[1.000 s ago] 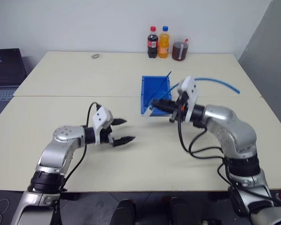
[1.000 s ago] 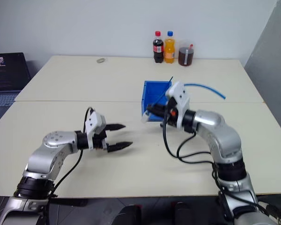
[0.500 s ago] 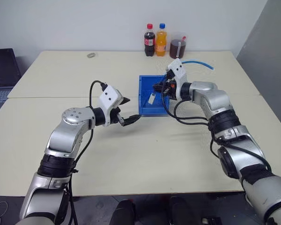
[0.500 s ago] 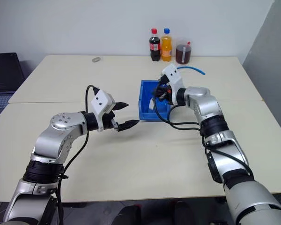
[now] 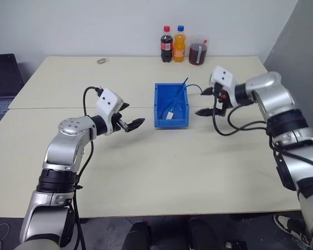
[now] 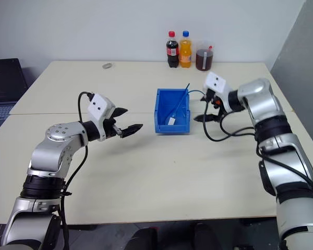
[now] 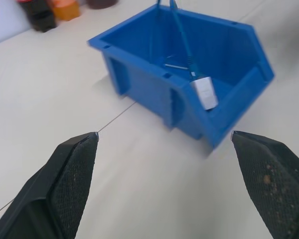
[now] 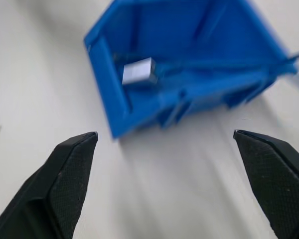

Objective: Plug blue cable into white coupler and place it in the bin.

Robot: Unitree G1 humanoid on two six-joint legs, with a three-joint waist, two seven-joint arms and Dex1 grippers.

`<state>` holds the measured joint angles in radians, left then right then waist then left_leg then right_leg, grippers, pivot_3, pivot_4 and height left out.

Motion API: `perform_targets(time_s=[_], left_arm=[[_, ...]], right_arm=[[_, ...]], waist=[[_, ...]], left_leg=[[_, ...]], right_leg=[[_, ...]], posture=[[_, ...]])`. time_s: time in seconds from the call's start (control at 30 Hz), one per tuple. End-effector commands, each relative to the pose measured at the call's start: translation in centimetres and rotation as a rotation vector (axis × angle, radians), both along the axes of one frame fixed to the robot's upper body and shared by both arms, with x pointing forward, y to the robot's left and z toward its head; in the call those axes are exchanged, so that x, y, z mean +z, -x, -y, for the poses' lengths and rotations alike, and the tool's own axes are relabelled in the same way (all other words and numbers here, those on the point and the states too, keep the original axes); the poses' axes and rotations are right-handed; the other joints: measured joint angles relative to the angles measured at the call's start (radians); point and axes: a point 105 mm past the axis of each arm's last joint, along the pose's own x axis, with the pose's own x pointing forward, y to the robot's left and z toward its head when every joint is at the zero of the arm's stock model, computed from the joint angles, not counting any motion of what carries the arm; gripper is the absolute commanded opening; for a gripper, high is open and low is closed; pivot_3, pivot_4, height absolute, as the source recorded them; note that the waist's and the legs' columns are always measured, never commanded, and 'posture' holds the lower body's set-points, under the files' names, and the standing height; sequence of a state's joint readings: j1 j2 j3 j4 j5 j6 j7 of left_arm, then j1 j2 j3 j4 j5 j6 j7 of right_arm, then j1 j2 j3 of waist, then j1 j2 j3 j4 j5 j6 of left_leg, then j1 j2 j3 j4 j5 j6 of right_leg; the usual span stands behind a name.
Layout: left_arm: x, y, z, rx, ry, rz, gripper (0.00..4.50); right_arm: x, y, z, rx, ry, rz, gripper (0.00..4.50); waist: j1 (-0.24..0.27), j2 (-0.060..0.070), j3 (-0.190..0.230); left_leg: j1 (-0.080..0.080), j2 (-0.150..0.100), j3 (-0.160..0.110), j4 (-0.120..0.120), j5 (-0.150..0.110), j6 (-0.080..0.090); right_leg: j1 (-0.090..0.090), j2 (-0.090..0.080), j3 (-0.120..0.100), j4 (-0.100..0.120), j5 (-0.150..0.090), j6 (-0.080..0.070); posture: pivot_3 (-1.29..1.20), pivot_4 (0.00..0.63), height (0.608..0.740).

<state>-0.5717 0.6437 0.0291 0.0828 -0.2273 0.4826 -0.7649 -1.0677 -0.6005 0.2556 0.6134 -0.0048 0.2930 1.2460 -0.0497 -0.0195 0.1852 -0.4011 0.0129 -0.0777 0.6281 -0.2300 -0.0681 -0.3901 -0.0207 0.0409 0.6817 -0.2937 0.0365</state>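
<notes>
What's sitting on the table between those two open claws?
The bin stands between the left gripper and the right gripper, holding the white coupler with the blue cable plugged in; the head views show it.

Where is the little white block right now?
The white coupler lies inside the blue bin at mid-table, on the blue cable's end, between both end effectors.

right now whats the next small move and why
Probably draw the right gripper back from the bin. The white coupler lies inside on the blue cable, whose other end sticks out over the rim, and both grippers are open and empty.
</notes>
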Motion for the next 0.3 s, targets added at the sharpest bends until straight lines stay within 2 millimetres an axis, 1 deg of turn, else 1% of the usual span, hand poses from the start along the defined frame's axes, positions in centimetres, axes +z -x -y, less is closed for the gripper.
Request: perform_targets(time_s=[0.03,0.17,0.23,0.3], left_arm=[[1.3,0.3,-2.4,0.069,-0.058,0.09,4.5],[1.7,0.3,-3.7,0.093,-0.035,0.078,4.5],[2.0,0.4,-3.6,0.078,-0.005,0.075,4.5],[2.3,0.5,-3.3,0.047,0.017,0.077,4.5]], right_arm=[[2.4,1.6,0.8,-0.055,-0.171,0.096,4.48],[2.2,4.1,1.0,-0.128,-0.338,0.065,4.48],[2.0,5.1,0.8,-0.144,-0.368,0.052,4.48],[1.6,5.7,0.5,-0.154,-0.375,0.045,4.48]], waist=[[-0.001,0.0,0.0],[0.0,0.001,0.001],[0.002,0.001,0.001],[0.002,0.001,0.001]], left_leg=[[0.0,0.0,0.0,0.0,0.0,0.0],[0.0,0.0,-0.001,0.0,0.0,0.0],[0.0,0.0,-0.001,0.0,0.0,0.0],[0.0,0.0,-0.001,0.001,0.0,0.0]], right_leg=[[0.0,0.0,0.0,0.0,0.0,0.0],[0.0,0.0,0.0,0.0,0.0,0.0],[0.0,0.0,0.0,0.0,0.0,0.0],[0.001,0.0,-0.001,0.001,0.0,0.0]], posture=[[0.0,0.15,0.74],[0.0,0.15,0.74],[0.0,0.15,0.74],[0.0,0.15,0.74]])
